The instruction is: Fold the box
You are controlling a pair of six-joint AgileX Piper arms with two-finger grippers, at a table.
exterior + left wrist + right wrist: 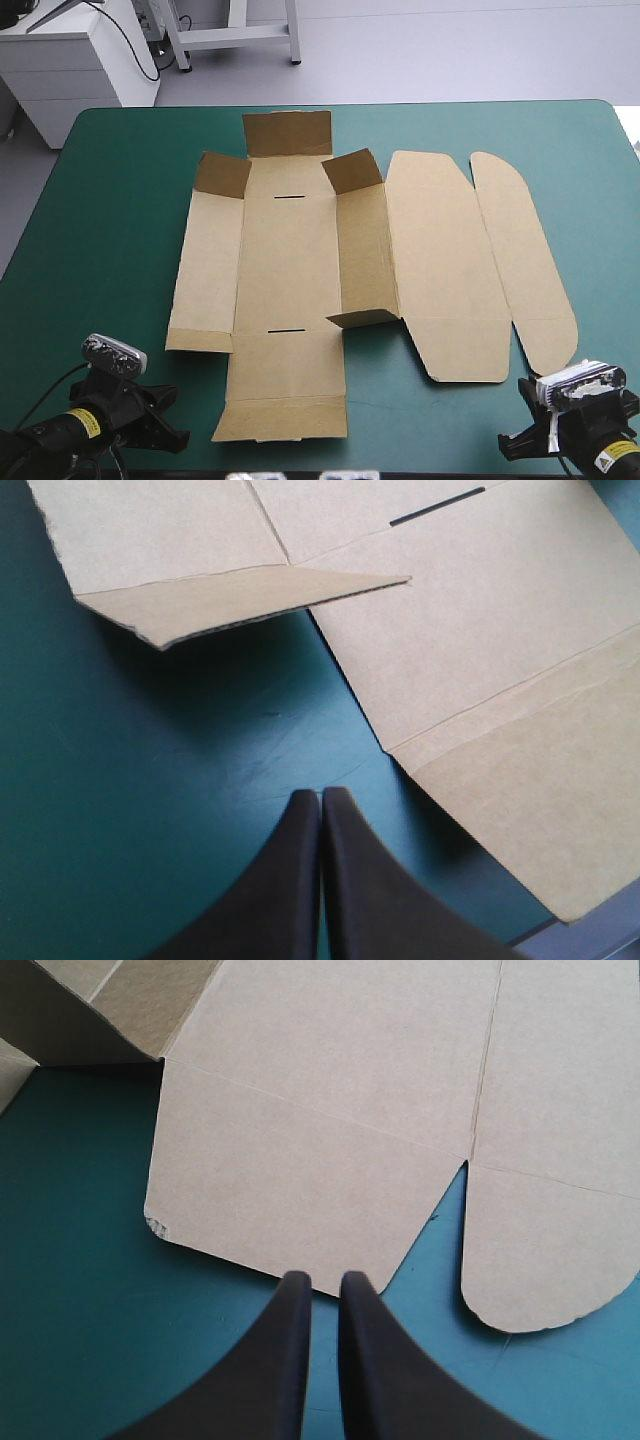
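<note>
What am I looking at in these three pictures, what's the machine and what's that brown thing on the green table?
This is a robot with two arms working at a table with a teal-green cover. The wide picture comes from a camera above and behind it. The other two come from a camera on each wrist, looking along that arm's black two-fingered gripper. On the table lies the box: a cut sheet of brown board, mostly flat, with a few small flaps standing up. The left gripper is shut and sits over bare table beside the box's near left corner. The right gripper is all but shut, its tips close to the board's near edge. Neither holds anything.
</note>
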